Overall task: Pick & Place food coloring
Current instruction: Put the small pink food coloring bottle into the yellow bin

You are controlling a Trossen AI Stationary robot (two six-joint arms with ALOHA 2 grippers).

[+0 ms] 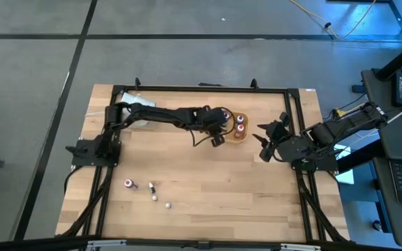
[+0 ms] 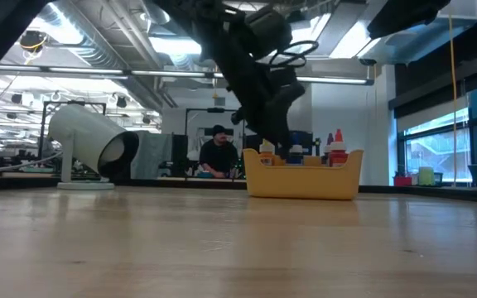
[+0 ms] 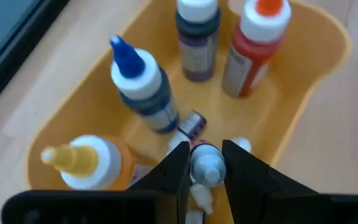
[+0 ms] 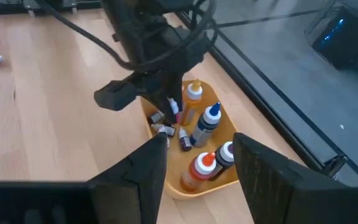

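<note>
Left gripper, a dark 2-finger claw, is clenched on a tiny grey-capped vial over the tan-orange plastic tray.

The tray stands near the far edge of the light wooden worktop, and the left gripper hangs just inside it with the vial between its fingers. In the tray stand 4 larger bottles: a blue-tipped one, a yellow-tipped one, an orange-tipped one and a white-capped dark one; small vials lie on its floor. The right gripper waits near the right edge, its fingers spread apart and empty. A red-capped vial, a small white-capped dark vial and 2 small pale pieces lie toward the near-left corner.
</note>
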